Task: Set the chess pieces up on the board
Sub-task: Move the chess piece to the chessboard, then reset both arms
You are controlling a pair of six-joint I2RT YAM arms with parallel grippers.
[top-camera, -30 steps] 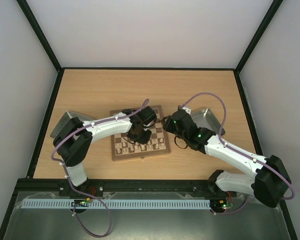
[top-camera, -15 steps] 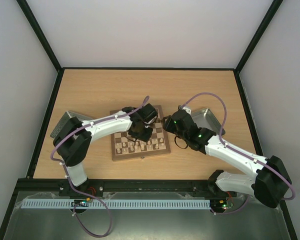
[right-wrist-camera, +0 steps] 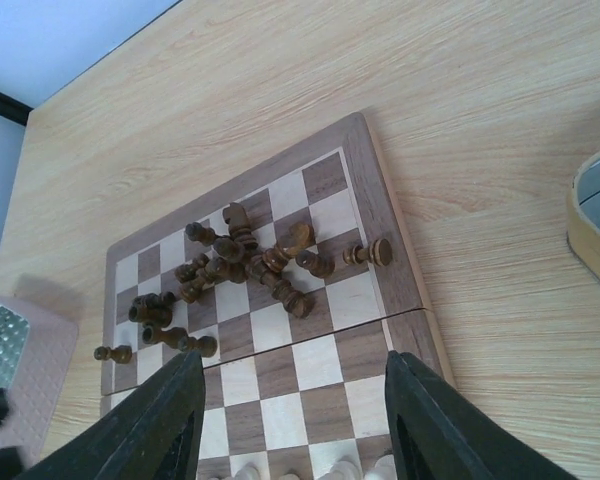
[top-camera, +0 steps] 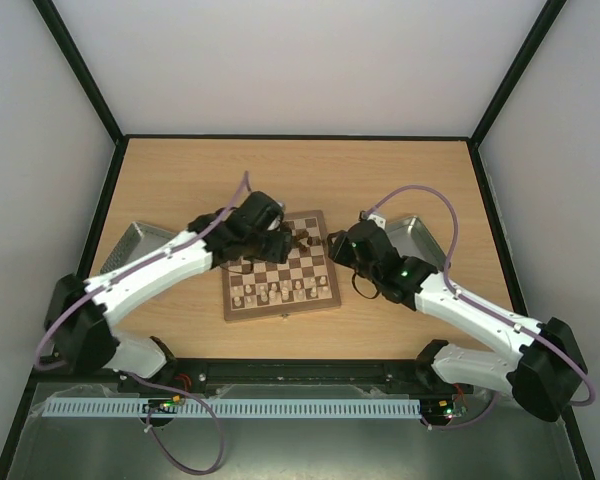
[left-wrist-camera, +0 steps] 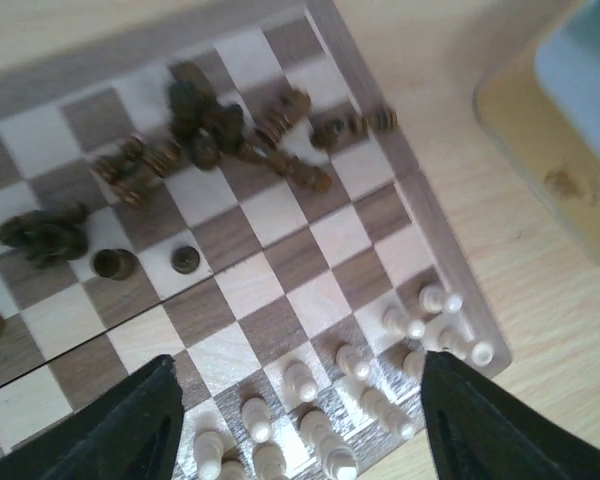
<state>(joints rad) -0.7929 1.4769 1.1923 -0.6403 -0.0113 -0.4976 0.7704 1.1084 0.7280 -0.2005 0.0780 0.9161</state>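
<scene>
The board [top-camera: 311, 268] lies mid-table, checkered with a darker brown wood border. Dark brown chess pieces [right-wrist-camera: 242, 268] lie tumbled in a heap on its far half, also seen in the left wrist view [left-wrist-camera: 210, 130]; two dark ones [left-wrist-camera: 148, 263] stand upright beside the heap. Cream pieces [left-wrist-camera: 360, 385] stand in two rows along the near edge [top-camera: 280, 292]. My left gripper [left-wrist-camera: 300, 420] hovers open above the board beyond the cream rows, nothing between its fingers. My right gripper [right-wrist-camera: 295, 430] hangs open over the board's right middle squares, holding nothing. In the top view both grippers [top-camera: 276, 240] [top-camera: 336, 250] flank the heap.
A grey metal tray [top-camera: 140, 240] sits left of the board under the left arm. A second tray [top-camera: 417, 234] sits to the right, its rim showing in the right wrist view [right-wrist-camera: 592, 225]. Bare wooden table [top-camera: 280, 175] stretches behind the board.
The left gripper has opened and drawn back from the board's middle toward its far left, the arm swinging left. The right gripper has widened slightly and barely moved.
</scene>
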